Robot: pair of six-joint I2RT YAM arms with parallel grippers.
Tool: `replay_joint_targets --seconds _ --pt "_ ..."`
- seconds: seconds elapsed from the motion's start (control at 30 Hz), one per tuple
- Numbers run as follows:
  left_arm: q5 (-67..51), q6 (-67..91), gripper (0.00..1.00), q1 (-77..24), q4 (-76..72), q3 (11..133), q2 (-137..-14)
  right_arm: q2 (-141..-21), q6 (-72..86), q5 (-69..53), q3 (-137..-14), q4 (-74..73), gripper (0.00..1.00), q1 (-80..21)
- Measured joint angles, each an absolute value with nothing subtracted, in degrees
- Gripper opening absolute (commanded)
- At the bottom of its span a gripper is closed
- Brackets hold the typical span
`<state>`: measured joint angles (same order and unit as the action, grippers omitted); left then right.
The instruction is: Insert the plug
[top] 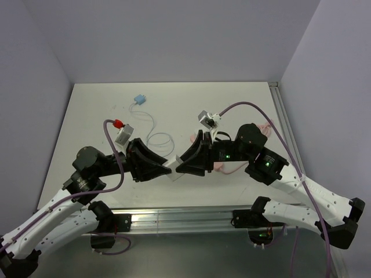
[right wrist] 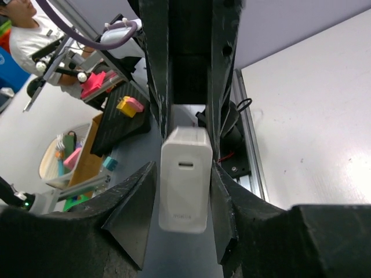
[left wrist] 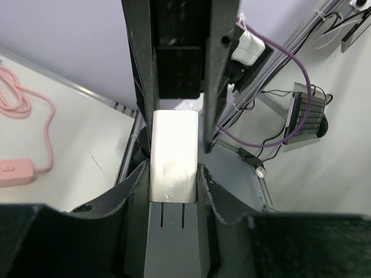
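A white charger block point(top: 173, 172) hangs above the table's near edge between both grippers. In the left wrist view my left gripper point(left wrist: 174, 176) is shut on the charger point(left wrist: 174, 156), both pads on its sides, its two prongs pointing at the camera. My right gripper point(top: 181, 164) reaches in from the other end. In the right wrist view the charger point(right wrist: 184, 185) shows its USB-C port between my right gripper's point(right wrist: 184, 174) fingers, with a thin gap on one side. A blue plug point(top: 139, 99) on a white cable point(top: 159, 138) lies at the table's back.
A pink cable point(top: 266, 127) lies coiled at the table's right; it also shows in the left wrist view point(left wrist: 26, 107) with a pink inline switch point(left wrist: 11, 174). An aluminium rail point(top: 185, 217) runs along the near edge. Walls close in the left, back and right sides.
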<state>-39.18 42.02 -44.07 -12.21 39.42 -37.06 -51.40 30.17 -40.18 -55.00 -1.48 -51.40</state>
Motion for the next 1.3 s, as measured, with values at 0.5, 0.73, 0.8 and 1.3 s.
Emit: replay_joint_targets --seconds 0.5,0.73,0.8,1.3 --pt "-40.05 42.04 0.01 -44.34 -11.03 39.44 -38.09 -54.83 28.86 -41.67 -57.06 -0.34 0.49 -51.40" --pt "-40.36 42.04 0.01 -44.34 -10.00 39.44 -37.80 -55.40 28.60 -42.83 -57.08 -0.36 0.48 -51.40" --pt "-40.38 41.95 0.01 -44.34 -9.52 39.46 -37.63 -55.75 28.60 -43.22 -57.12 -0.32 0.49 -51.40" --pt "-39.99 41.08 0.01 -44.34 -6.96 39.46 -37.32 -57.71 27.33 -44.23 -57.89 -0.82 0.55 -51.40"
